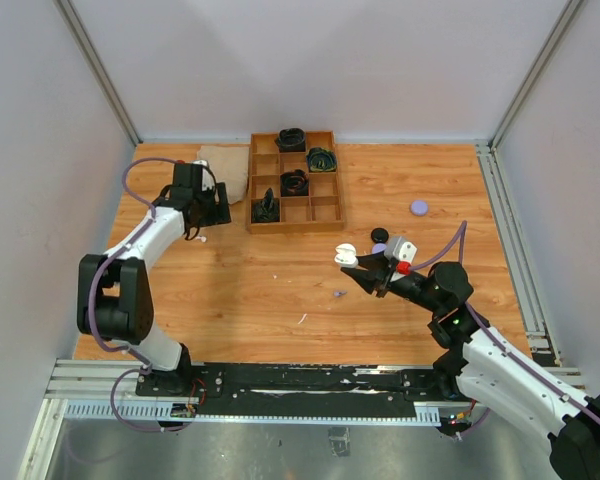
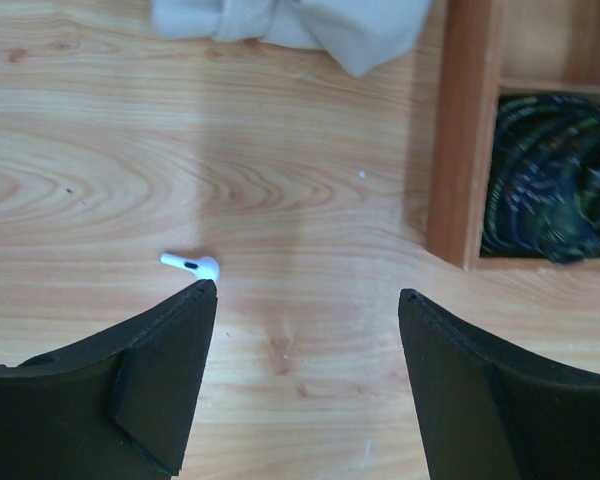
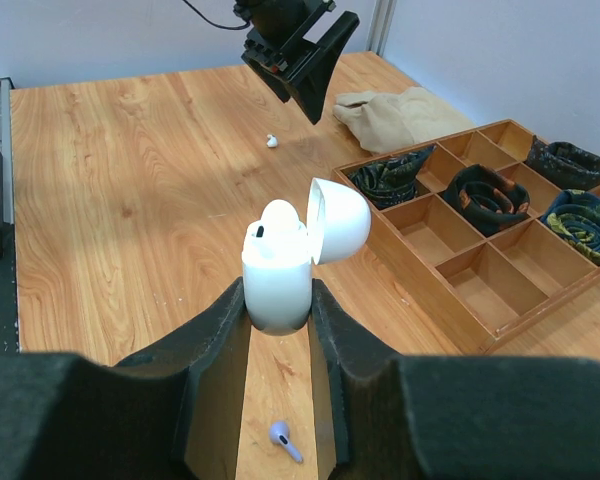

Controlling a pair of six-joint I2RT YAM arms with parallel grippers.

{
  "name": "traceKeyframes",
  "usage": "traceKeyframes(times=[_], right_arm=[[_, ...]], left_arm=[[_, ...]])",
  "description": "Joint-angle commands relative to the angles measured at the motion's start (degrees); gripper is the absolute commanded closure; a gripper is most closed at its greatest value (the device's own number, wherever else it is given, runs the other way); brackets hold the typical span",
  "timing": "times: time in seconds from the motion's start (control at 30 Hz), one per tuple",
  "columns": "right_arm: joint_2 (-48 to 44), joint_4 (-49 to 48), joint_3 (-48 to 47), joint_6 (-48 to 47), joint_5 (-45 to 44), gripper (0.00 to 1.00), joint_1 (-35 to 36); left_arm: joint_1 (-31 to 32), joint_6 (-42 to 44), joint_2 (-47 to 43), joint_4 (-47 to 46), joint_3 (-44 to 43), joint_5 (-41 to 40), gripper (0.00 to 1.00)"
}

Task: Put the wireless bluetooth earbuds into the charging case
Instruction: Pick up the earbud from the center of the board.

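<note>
My right gripper [image 3: 278, 298] is shut on the white charging case [image 3: 277, 272] and holds it upright above the table, lid [image 3: 338, 222] open. One white earbud [image 3: 278, 216] sits in the case. In the top view the case [image 1: 346, 254] is at the centre right. A lilac earbud [image 3: 285, 440] lies on the table below it, also in the top view [image 1: 338, 294]. My left gripper [image 2: 308, 293] is open and empty. A loose white earbud [image 2: 192, 265] lies just beyond its left fingertip and also shows in the top view [image 1: 201, 239].
A wooden divided tray [image 1: 325, 211] holding dark coiled items [image 2: 550, 180] stands at the back, right of my left gripper [image 1: 210, 212]. A beige cloth [image 1: 225, 170] lies beside it. A lilac puck [image 1: 419, 207] and a black puck [image 1: 379, 236] lie at the right.
</note>
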State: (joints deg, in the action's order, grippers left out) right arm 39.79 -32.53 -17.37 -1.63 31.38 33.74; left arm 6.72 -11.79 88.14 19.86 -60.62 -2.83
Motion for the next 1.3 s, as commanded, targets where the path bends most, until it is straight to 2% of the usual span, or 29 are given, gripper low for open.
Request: traceKeyframes(times=[0.0,0.2,0.53,0.83,1.27], right_arm=[[-1.03,-0.71,0.53,-1.04,-1.04,0.87,-0.78],[-1.45,0.12,0.43,-1.42,-1.21,0.87,-0.78],[-1.33,0.45,0.31,-1.6,-1.25,0.87,-0.8],[-2.17,1.08,0.31,-1.89,-1.69,0.88,-0.82],[-3.03,1.55,0.36,-1.96,-1.92,0.87,-0.78]], left_arm=[[-3.17,0.19,4.24,0.06,-4.08,4.12,0.21],[-5.69,0.31,10.25,0.61,-6.91,6.49,0.21],[-7.59,1.38,15.24,1.25,-8.34,6.94,0.21],[-7.77,2.3,17.07,3.31,-7.34,6.05,0.22],[-7.69,2.3,14.33,6.64,-4.67,4.13,0.25]])
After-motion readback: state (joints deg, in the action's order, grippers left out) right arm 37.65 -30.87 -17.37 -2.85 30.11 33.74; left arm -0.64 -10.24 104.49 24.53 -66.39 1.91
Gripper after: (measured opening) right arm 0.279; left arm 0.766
